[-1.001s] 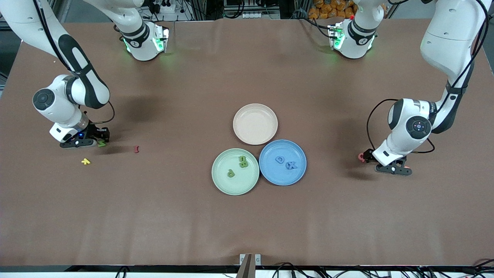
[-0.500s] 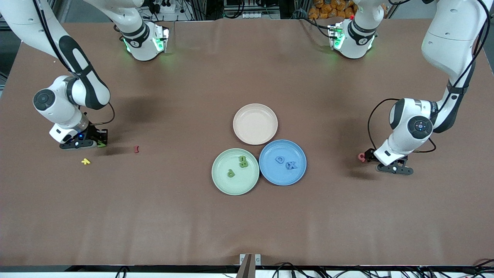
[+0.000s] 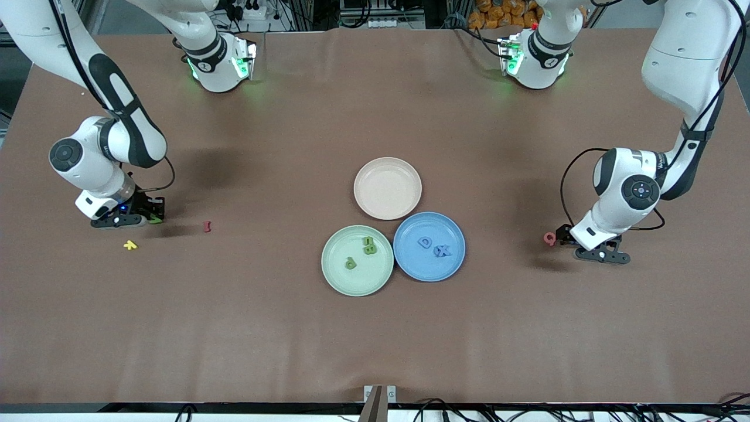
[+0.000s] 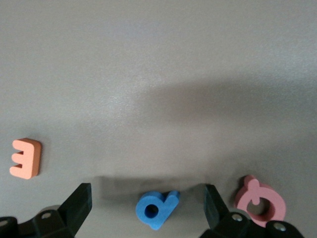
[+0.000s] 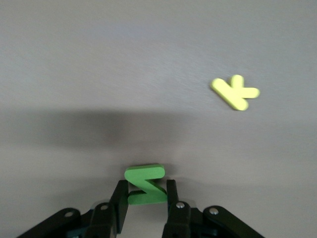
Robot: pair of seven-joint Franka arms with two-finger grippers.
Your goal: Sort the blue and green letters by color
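Brown worktop [image 3: 234,328], I see mid-frame: green plate [image 3: 337,275] holds green P, B; blue plate [image 3: 454,258] blue D, X; beige plate [image 3: 388,187]. Right pincer [image 5: 146,196] clenched on green letter [image 5: 144,184]; left pincer [image 4: 146,203] released astride blue letter [image 4: 156,209].

The right end effector [image 5: 146,198] has squeezed shut on the green letter [image 5: 145,184] that it was open around before. The left end effector [image 4: 148,201] slid a bit toward three o'clock, away from the pink letter [image 3: 549,238].

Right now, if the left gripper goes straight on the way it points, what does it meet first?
The left gripper points down at the table with its fingers open astride the blue letter. It would probably straddle that letter and meet the table, though depth is unclear.
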